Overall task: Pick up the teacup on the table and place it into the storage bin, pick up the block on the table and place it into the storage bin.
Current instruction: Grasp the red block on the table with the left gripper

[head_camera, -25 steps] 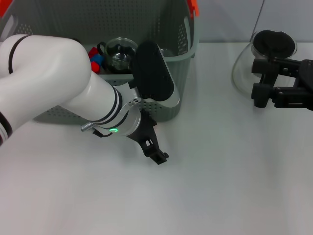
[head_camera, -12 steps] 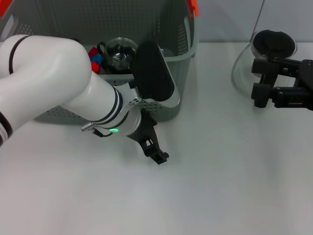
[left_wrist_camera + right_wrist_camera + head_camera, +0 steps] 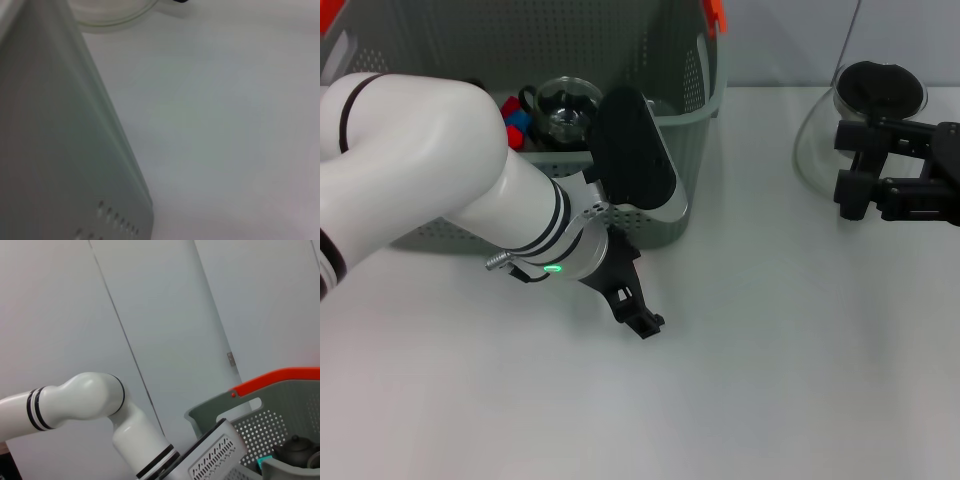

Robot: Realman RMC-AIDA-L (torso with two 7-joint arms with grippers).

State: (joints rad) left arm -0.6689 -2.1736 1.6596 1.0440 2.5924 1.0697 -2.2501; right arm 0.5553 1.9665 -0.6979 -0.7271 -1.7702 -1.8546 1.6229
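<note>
The grey perforated storage bin (image 3: pixel 665 215) stands at the back left, with its orange-red handle (image 3: pixel 280 384) showing in the right wrist view. Inside it sit a clear glass teacup (image 3: pixel 568 104) and a red and blue block (image 3: pixel 516 120); the blue part (image 3: pixel 264 460) also shows in the right wrist view. My left gripper (image 3: pixel 636 312) hangs low over the table just in front of the bin's near right corner, holding nothing I can see. The bin's wall (image 3: pixel 50 150) fills one side of the left wrist view. My right gripper (image 3: pixel 850 168) is parked open at the far right.
A black teapot (image 3: pixel 295 449) also lies in the bin. A clear glass vessel (image 3: pixel 817 140) with a black lid (image 3: pixel 880 88) stands at the back right, right behind my right gripper. White table (image 3: pixel 750 380) spreads across the front and middle.
</note>
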